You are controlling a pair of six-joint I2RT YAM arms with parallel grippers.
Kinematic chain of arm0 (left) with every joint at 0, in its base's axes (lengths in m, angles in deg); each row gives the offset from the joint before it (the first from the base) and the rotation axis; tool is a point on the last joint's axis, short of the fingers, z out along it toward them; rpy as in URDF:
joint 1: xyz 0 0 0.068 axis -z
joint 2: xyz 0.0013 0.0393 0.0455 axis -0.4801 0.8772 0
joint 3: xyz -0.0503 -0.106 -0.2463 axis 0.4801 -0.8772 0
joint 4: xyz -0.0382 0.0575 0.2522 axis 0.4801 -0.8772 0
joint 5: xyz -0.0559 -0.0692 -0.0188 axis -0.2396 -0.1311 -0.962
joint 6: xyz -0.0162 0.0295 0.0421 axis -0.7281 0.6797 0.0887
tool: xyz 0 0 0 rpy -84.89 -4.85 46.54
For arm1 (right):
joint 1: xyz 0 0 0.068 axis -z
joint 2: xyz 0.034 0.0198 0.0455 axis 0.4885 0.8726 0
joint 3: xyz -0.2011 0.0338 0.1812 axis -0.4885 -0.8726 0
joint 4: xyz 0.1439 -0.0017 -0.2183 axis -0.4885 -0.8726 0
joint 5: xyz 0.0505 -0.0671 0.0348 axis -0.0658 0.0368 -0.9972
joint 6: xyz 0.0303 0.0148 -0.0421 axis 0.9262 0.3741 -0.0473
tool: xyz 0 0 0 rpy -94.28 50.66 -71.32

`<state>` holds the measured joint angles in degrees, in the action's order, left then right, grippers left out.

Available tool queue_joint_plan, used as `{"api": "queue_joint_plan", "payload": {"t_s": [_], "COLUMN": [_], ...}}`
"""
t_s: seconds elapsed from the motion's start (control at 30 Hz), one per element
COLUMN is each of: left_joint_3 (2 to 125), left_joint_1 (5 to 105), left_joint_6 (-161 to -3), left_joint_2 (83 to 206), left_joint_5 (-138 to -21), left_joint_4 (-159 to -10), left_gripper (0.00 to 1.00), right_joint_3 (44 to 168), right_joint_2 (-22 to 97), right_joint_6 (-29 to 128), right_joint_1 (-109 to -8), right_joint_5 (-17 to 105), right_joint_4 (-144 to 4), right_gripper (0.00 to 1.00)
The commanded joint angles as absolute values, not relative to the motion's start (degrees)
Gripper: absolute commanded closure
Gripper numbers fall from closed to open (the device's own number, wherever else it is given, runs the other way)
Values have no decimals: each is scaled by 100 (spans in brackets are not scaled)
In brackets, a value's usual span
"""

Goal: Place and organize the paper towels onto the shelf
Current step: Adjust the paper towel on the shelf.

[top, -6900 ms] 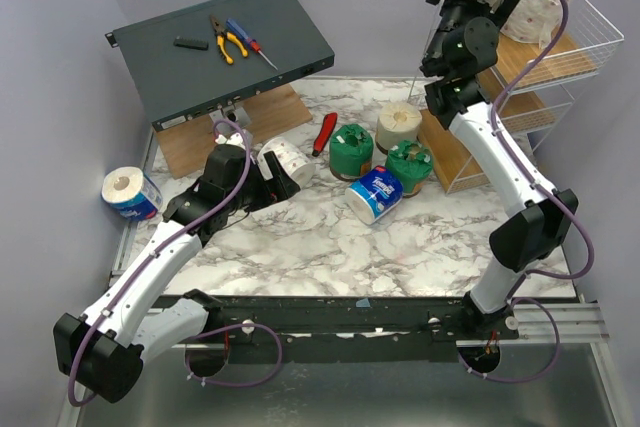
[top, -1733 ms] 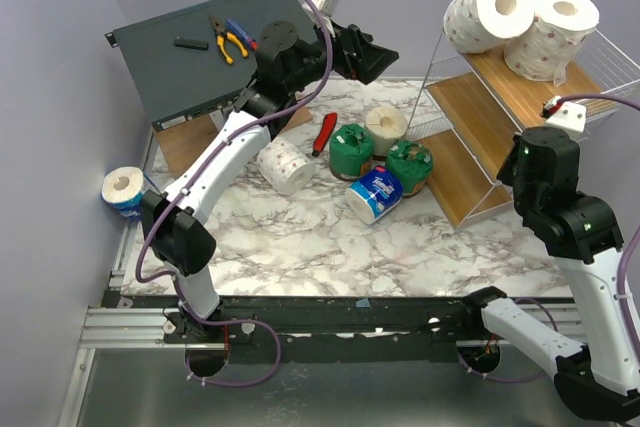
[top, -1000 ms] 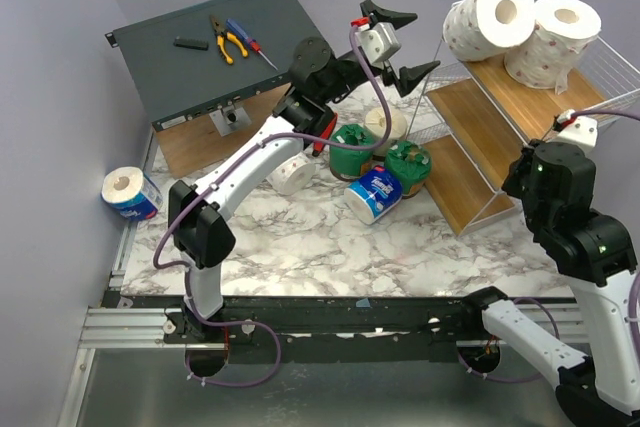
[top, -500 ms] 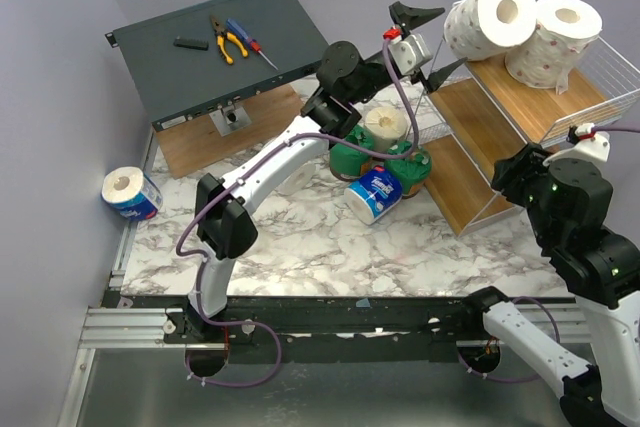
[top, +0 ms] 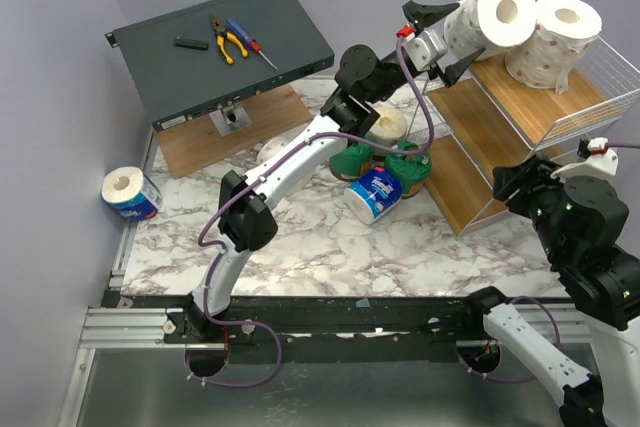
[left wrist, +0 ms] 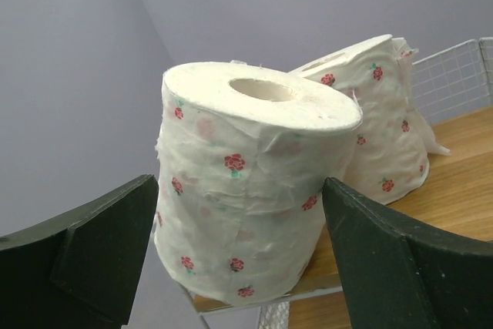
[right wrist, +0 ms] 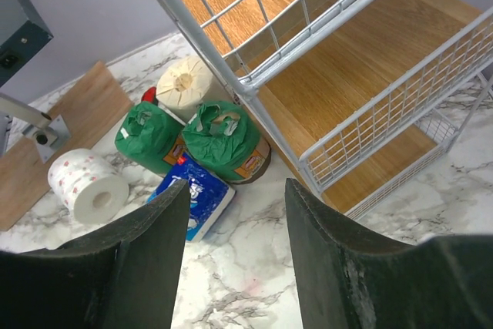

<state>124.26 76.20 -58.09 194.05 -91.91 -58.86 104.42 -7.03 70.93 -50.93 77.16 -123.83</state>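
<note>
White marble-pattern table (top: 300,237), read from the arm bases outward.

- Right gripper (right wrist: 237,194): fingers apart, nothing between them. It hangs above the tabletop at the foot of the shelf (right wrist: 362,125), pointing nearly level.
- Below it, loose on the table: a blue-wrapped roll (top: 374,193) on its side. Just behind that, two green-wrapped rolls (top: 410,165) side by side and touching. A cream roll (top: 388,127) stands upright behind them. A white speckled roll (right wrist: 88,186) lies on its side further left. Another blue-wrapped roll (top: 130,192) sits well apart at the table's left edge.
- Far: the top tier holds two speckled rolls, the front roll (left wrist: 254,182) and the rear roll (left wrist: 377,129), touching each other.
- Left gripper (left wrist: 240,198): this arm reaches across to that tier. Its jaws are wide apart, one finger on each side of the front roll. The pads are close to the paper, but I cannot tell if they touch.

Key relation:
- The front roll lies dead ahead of the left gripper, between its fingers, at the tier's left lip.
- Its core axis points up, tilted with the slanted board and crosswise to the line on which the jaws close. Closing would therefore squeeze the curved flanks.
- The left arm is the nearer by far.

Judgement: two rolls are shelved and six are not. The next move is probably a nudge or a re-grip to seat this roll further from the edge. It looks easy to tip off.
</note>
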Motion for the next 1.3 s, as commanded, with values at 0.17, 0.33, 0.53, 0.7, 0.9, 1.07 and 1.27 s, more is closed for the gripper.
{"api": "queue_joint_plan", "payload": {"t_s": [0.17, 0.33, 0.53, 0.7, 0.9, 1.07, 1.27], "left_joint_3": [12660, 12671, 12933, 12974, 12994, 13035, 12912], "left_joint_1": [7808, 7817, 7817, 7817, 7802, 7616, 7467], "left_joint_6": [-6841, -7419, -7948, -8474, -8814, -9390, -9692], "left_joint_2": [19543, 19495, 19590, 19590, 19580, 19616, 19531], "left_joint_5": [-9259, -9250, -9084, -8784, -8401, -8014, -8041], "left_joint_4": [-5616, -5620, -5850, -6073, -6398, -6735, -6842], "left_gripper": [15, 21, 26, 28, 28, 28, 26], "right_joint_3": [10451, 10460, 10486, 10451, 10425, 10423, 10434], "right_joint_2": [-844, -853, -854, -890, -875, -871, -871], "right_joint_6": [7137, 7155, 7190, 7211, 7215, 7216, 7216], "right_joint_1": [-5121, -5120, -5121, -5121, -5121, -5121, -5117], "right_joint_5": [7563, 7549, 7521, 7484, 7463, 7445, 7445], "right_joint_4": [-12403, -12402, -12409, -12333, -12294, -12278, -12221], "right_gripper": [44, 43, 43, 43, 43, 43, 42]}}
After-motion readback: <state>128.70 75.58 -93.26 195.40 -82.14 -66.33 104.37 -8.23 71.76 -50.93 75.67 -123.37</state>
